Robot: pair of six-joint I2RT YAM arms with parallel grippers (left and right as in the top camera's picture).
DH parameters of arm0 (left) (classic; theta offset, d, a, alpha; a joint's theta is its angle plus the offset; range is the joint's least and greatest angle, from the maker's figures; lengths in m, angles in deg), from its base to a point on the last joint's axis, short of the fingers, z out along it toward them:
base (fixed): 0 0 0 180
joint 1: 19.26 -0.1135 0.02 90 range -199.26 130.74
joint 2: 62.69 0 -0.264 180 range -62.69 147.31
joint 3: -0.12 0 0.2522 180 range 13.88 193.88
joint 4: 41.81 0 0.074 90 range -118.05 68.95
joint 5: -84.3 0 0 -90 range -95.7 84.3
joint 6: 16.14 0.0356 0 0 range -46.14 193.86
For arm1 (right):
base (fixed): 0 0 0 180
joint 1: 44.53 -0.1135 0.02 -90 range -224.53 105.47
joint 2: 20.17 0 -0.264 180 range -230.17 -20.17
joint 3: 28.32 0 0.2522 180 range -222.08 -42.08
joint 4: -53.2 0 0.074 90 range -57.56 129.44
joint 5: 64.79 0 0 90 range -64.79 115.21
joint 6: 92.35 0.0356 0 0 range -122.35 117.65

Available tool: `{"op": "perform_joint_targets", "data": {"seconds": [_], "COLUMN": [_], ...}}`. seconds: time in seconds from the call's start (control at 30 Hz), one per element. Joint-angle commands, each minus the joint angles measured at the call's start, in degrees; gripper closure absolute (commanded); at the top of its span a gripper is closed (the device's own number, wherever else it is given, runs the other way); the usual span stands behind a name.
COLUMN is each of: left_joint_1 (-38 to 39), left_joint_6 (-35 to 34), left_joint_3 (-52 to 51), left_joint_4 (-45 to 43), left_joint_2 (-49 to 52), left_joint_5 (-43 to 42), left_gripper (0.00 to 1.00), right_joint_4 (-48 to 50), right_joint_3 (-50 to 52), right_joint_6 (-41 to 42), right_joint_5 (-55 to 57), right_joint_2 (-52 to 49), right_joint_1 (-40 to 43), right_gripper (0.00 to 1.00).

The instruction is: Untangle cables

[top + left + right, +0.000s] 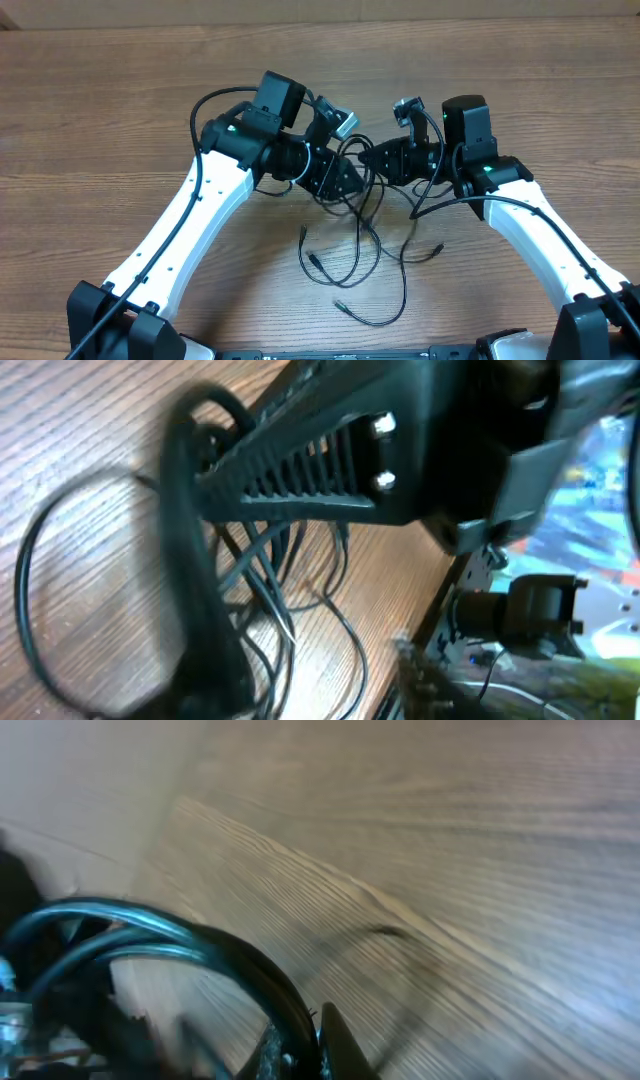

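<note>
The cables [358,238] are held up off the table [120,100], partly between the fingertips of the left gripper [345,182] and the right gripper [374,156]. Their loose ends hang behind both fingertips, toward the robot.

Right fingers [375,155] pressed together.

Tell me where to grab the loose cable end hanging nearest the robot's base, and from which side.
Grip the cord just behind its small plug, coming straight down with jaws across it. It hangs off the table, clear of the tangle, no strand crossing it, so a top pinch should work.
</note>
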Motion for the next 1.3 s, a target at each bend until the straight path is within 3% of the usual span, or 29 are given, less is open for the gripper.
{"op": "perform_joint_targets", "data": {"seconds": [0.0,0.2,0.37,0.57,0.73,0.93,1.1,1.27], "left_joint_1": [0.46,0.46,0.46,0.46,0.46,0.44,0.33,0.0], "left_joint_6": [0.59,-5.2,-10.62,-11.69,-11.67,-10.58,-11.56,-13.99], "left_joint_3": [0.17,0.15,0.15,0.15,0.15,0.15,0.15,0.15], "left_joint_4": [1.73,4.98,5.42,5.2,4.92,1.99,-0.9,-1.25], "left_joint_2": [-1.22,-1.18,-1.18,-1.18,-1.18,-1.18,-1.18,-1.18], "left_joint_5": [6.21,20.22,28.3,28.3,26.73,22.71,22.99,24.17], "left_gripper": [0.33,0.34,0.36,0.42,0.56,0.74,0.74,0.74], "right_joint_4": [1.42,4.24,7.61,14.75,19.06,13.44,9.86,19.23], "right_joint_3": [-0.13,-0.13,-0.13,-0.13,-0.13,-0.13,-0.13,-0.13], "right_joint_6": [3.67,9.09,20.24,25.75,30.14,30.12,30.12,33.0], "right_joint_5": [-0.72,1.16,1.81,-6.03,-9.05,-8.15,-11.54,-20.76], "right_joint_2": [0.26,0.26,0.26,0.26,0.26,0.26,0.26,0.26], "right_joint_1": [0.33,0.37,0.37,0.37,0.37,0.33,0.31,0.37], "right_gripper": [0.96,0.96,0.96,0.96,0.96,0.96,0.96,0.96]}}
